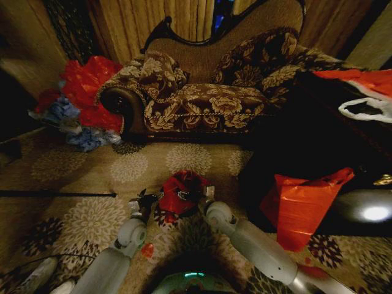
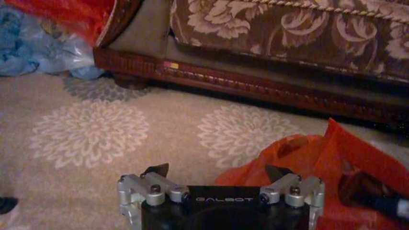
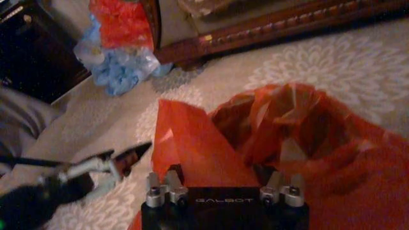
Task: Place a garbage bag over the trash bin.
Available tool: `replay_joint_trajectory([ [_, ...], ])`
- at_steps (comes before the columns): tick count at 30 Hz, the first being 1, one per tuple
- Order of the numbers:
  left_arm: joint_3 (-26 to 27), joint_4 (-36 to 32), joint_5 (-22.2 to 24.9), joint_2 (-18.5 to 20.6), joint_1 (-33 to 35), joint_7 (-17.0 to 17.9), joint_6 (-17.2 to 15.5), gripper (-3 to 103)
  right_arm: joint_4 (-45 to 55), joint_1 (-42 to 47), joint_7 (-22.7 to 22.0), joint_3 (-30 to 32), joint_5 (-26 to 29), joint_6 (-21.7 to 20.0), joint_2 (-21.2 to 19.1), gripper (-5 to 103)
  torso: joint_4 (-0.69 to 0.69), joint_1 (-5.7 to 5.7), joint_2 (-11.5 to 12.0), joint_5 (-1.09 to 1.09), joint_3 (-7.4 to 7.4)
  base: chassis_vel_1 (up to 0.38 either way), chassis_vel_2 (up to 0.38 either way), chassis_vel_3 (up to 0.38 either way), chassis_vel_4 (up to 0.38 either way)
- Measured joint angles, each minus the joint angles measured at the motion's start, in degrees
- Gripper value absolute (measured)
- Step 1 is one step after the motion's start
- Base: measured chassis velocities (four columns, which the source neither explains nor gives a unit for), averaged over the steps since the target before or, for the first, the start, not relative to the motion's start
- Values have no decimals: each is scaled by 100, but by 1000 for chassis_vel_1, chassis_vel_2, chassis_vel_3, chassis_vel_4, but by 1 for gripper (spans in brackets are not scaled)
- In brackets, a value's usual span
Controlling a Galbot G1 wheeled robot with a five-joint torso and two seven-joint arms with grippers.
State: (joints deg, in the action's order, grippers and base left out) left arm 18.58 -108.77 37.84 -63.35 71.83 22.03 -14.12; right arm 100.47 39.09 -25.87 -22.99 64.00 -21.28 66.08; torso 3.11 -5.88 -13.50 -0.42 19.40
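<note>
The garbage bag [image 1: 180,191] is a crinkly deep-red heap on the patterned carpet just in front of me, between my two grippers. My left gripper [image 1: 144,199] is at the bag's left edge. In the left wrist view it [image 2: 217,171] is open, its fingers wide apart over bare carpet, with the bag [image 2: 319,163] beside one finger. My right gripper [image 1: 205,195] is at the bag's right side. The right wrist view shows it [image 3: 219,171] open, with a sheet of the bag [image 3: 288,129] rising between its fingers. The trash bin is hidden.
A floral sofa [image 1: 202,98] stands behind the bag. A heap of red and blue bags [image 1: 79,104] lies at its left end. A larger orange-red bag [image 1: 300,205] leans on dark furniture [image 1: 318,147] at right. A thin black rod [image 1: 55,194] lies on the left carpet.
</note>
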Motion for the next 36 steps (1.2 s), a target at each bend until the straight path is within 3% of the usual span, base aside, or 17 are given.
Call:
replay_joint_trajectory([
  [5, 45, -45, 25, -8, -12, -8, 10, 100, 26, 22, -11, -64, -7, 54, -26, 55, 0, 0, 0, 0, 0, 0, 0, 0, 0],
  [9, 81, -54, 50, -23, -12, -24, 34, 100, 373, 110, -41, -125, 10, 240, -156, 33, 0, 0, 0, -1, 0, 0, 0, 0, 0],
  [11, 83, -54, 56, -29, -12, -28, 37, 100, 468, 149, -46, -125, 13, 264, -197, 33, 0, 0, 0, 0, 0, 0, 0, 0, 0],
  [19, 84, 2, 68, -42, -39, -117, 97, 100, 1112, 750, 171, -36, -169, 244, -806, 3, 0, 0, 0, 0, 0, 0, 0, 0, 0],
  [25, 57, 54, 76, -50, -53, -135, 123, 100, 1079, 1269, 604, 162, -676, 216, -1030, 0, 1, 0, 0, -1, -1, 0, 0, 0, 0],
  [36, 1, 179, 116, -14, -183, -137, 130, 100, -212, 1491, 1125, 132, -1819, 428, -273, 0, 0, 0, 1, -1, 0, 0, 0, 0, 0],
])
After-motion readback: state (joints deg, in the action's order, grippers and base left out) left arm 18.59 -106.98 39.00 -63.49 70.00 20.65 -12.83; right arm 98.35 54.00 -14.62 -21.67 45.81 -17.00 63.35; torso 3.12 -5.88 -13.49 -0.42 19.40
